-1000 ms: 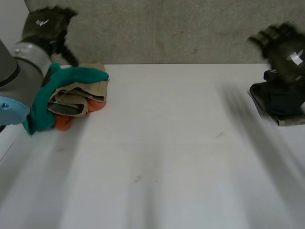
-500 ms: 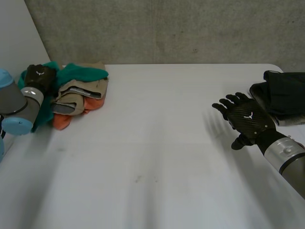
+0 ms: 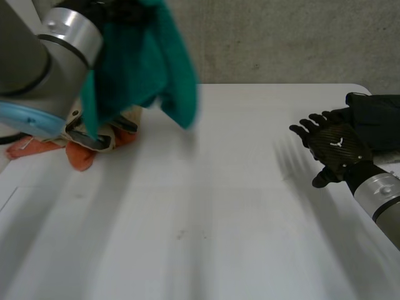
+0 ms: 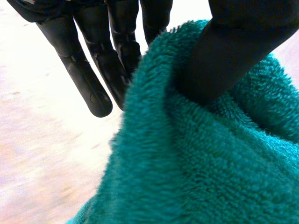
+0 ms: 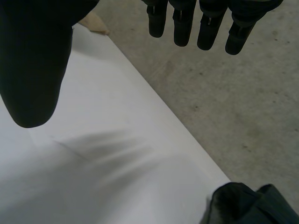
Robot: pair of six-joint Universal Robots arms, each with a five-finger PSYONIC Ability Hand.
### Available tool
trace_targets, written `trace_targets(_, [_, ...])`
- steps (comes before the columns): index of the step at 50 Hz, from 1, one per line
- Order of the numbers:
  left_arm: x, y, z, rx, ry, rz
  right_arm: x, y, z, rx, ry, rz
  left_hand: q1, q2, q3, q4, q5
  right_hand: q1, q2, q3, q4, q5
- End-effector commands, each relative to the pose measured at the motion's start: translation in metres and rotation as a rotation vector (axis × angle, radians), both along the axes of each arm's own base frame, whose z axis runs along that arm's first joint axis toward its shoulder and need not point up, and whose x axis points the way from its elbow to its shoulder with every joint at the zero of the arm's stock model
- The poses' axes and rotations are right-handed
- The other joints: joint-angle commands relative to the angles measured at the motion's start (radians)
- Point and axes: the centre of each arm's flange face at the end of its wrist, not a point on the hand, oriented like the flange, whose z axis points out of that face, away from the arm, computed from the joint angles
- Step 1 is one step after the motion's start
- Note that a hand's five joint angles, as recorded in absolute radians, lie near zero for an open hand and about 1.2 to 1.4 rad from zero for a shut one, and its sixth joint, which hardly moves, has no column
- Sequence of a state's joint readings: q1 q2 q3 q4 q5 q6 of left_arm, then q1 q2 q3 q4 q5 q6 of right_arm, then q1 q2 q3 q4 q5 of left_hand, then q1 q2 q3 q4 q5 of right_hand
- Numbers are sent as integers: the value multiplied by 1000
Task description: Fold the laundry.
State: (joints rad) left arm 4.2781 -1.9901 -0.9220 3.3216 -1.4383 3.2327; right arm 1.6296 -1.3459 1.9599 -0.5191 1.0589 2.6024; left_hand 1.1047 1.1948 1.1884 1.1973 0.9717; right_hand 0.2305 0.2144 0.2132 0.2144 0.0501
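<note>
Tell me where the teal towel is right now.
In the head view, the teal towel hangs in the air at the left of the table, above the tan and orange laundry pile. The left hand pinches it between thumb and fingers.

Teal towel (image 3: 140, 62) hangs bunched in air, over beige-and-orange pile (image 3: 81, 155) at far left. Black garment (image 3: 375, 119) lies far right.

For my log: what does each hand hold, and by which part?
The left hand pinches the teal terry towel at a bunched fold; right hand holds nothing.
</note>
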Motion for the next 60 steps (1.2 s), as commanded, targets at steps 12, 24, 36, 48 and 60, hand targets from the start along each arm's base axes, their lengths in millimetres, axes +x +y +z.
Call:
trace_targets(12, [-111,81,-180,351,-232,-270,-18,-5,9,51,-10,-92,292,201,208,199,250,-56,-40,-39,-40,-50])
trace_targets(24, [-96,87,-177,337,-308,-137,-18,-1,29,324,-138,-131,-477,-567,-561,-569,-518,-56,-40,-39,-40,-50])
trace_targets(36, [-50,121,-142,445,-323,-81,-16,21,59,561,-141,-132,-903,-993,-987,-995,-944,-56,-40,-39,-40,-50])
trace_targets(48, [-17,133,-200,668,-347,37,23,24,23,555,-173,-54,-894,-984,-978,-987,-936,-56,-40,-39,-40,-50])
trace_targets(60, [-51,121,-244,702,-384,-20,43,9,-8,442,-112,-116,-885,-975,-969,-978,-927,1163,1180,1181,1180,1169])
